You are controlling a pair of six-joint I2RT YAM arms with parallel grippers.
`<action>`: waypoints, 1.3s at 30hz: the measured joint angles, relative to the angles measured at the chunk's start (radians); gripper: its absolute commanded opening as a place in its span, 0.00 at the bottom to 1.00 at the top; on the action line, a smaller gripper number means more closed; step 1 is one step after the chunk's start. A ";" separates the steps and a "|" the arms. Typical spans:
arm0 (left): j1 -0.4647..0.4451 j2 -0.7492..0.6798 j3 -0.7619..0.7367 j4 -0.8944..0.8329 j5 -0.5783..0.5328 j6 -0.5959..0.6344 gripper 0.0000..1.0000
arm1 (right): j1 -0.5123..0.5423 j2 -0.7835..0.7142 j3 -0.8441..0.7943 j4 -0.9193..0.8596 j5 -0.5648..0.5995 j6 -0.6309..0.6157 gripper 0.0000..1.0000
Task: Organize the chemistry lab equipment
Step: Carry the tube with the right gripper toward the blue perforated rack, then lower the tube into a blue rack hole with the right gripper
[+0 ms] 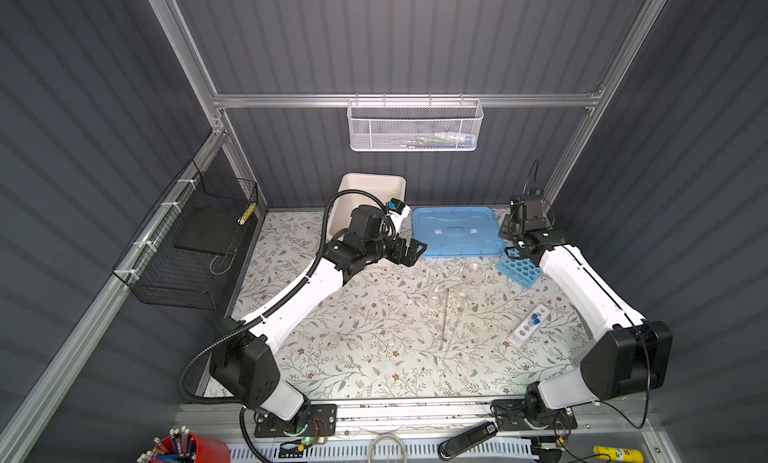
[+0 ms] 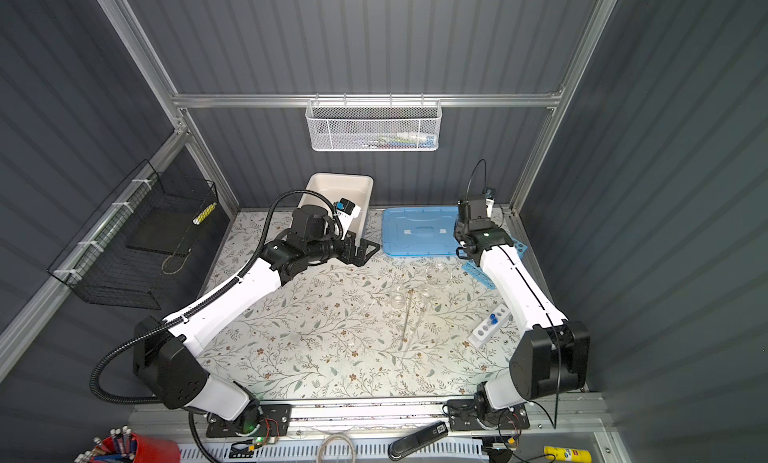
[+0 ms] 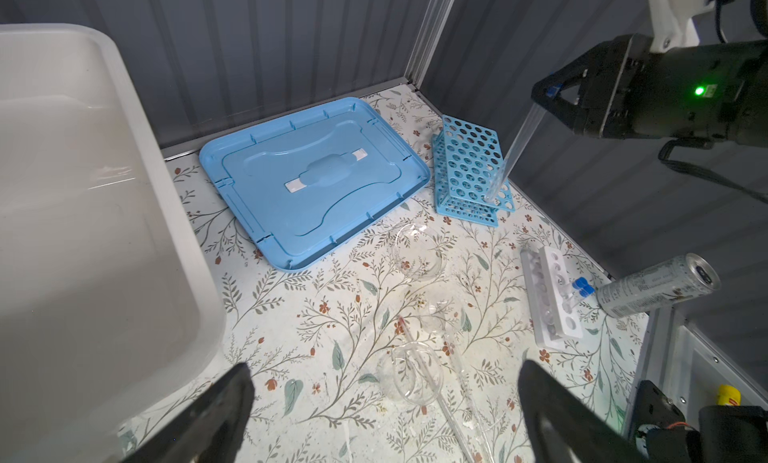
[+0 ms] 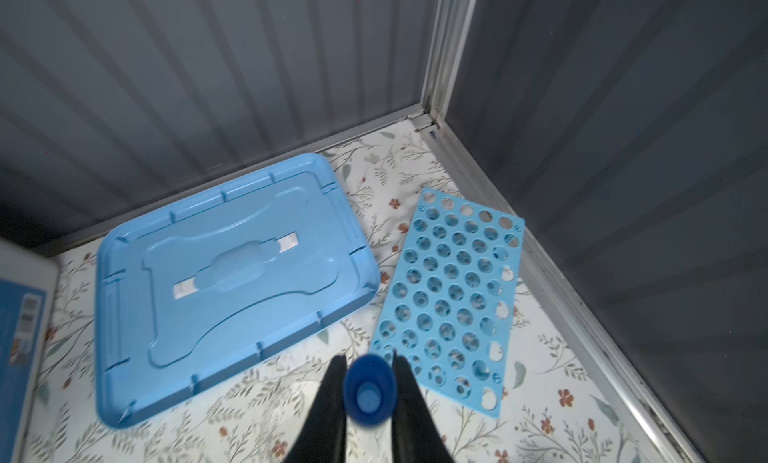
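Observation:
My right gripper (image 4: 370, 378) is shut on a clear blue-capped test tube (image 4: 369, 392), held nearly upright. In the left wrist view the tube (image 3: 515, 149) slants down and its tip meets the near edge of the sky-blue many-holed rack (image 3: 465, 166). The rack shows partly in both top views (image 1: 519, 272) (image 2: 476, 270), under the right gripper (image 1: 519, 245). My left gripper (image 1: 409, 251) (image 3: 386, 367) is open and empty, between the tub and the lid. Two clear beakers (image 3: 417, 253) (image 3: 411, 373) and a thin glass rod (image 3: 440, 402) lie mid-table. A small white tube rack (image 1: 528, 326) holds blue-capped tubes (image 3: 582, 286).
A white tub (image 1: 370, 191) stands at the back, with its blue lid (image 1: 455, 232) flat beside it. A drink can (image 3: 656, 286) stands by the white rack. A black wire basket (image 1: 195, 240) hangs on the left wall, a white mesh basket (image 1: 415, 126) on the back wall.

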 measured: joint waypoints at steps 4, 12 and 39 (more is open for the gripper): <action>0.002 0.000 0.000 -0.023 -0.036 0.002 1.00 | -0.055 0.008 -0.029 0.075 0.030 -0.022 0.13; 0.002 0.024 0.008 -0.031 -0.053 0.001 1.00 | -0.098 0.020 -0.070 0.190 0.085 -0.071 0.12; 0.002 0.032 0.023 -0.029 -0.037 -0.008 1.00 | -0.153 0.013 -0.360 0.568 0.088 -0.075 0.12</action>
